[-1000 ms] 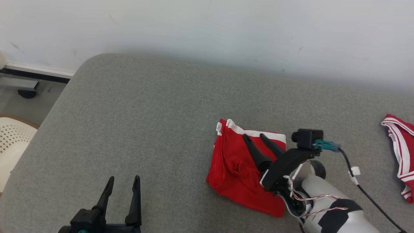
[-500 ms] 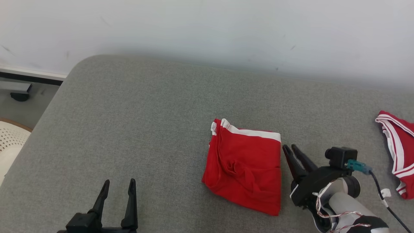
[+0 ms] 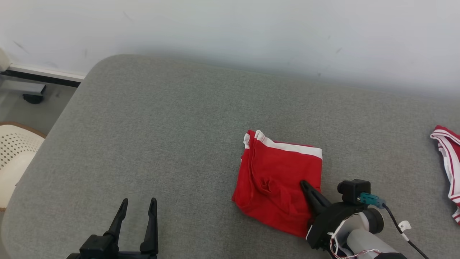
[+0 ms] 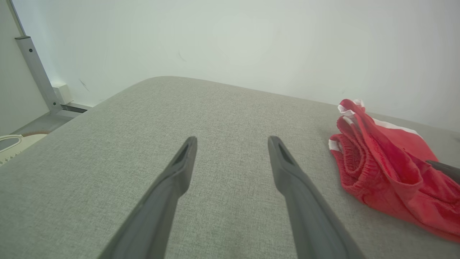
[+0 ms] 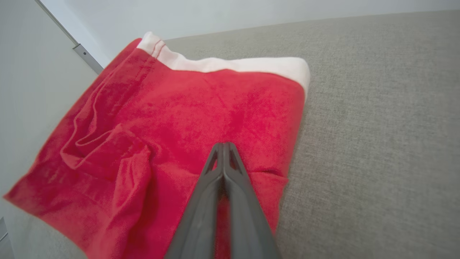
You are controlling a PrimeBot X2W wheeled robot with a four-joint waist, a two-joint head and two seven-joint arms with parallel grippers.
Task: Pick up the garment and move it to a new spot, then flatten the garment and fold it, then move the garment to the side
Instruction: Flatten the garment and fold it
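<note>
Tools come first, as they are nearest. The left tool (image 3: 139, 200) waits well to the left of the garment (image 3: 280, 176) and nearer than it, with its two fingers wide apart and nothing between them. The right tool (image 3: 305, 184) reaches in from the near right corner of the garment. Its fingers are pressed together into one point, and this point lies on the red cloth a little inside the right edge. In the right wrist view the closed tips (image 5: 222, 145) rest on the cloth, with a small crease just to their right. I cannot tell if any cloth is caught between them.

The garment lies on the grey worktop (image 3: 161, 126) as a compact square of several layers, its white band along the far edge and loose folds at its left side. To my judgement the folding is done, and the step in hand is either to press the fold flat or to begin moving the garment to the side.

The next move, I think, needs a hold on all layers at one edge, so that the fold does not open while it travels.

Far to the right of the garment lies another red and white cloth (image 3: 447, 158), and beyond the garment is a pale wall (image 3: 230, 28).
</note>
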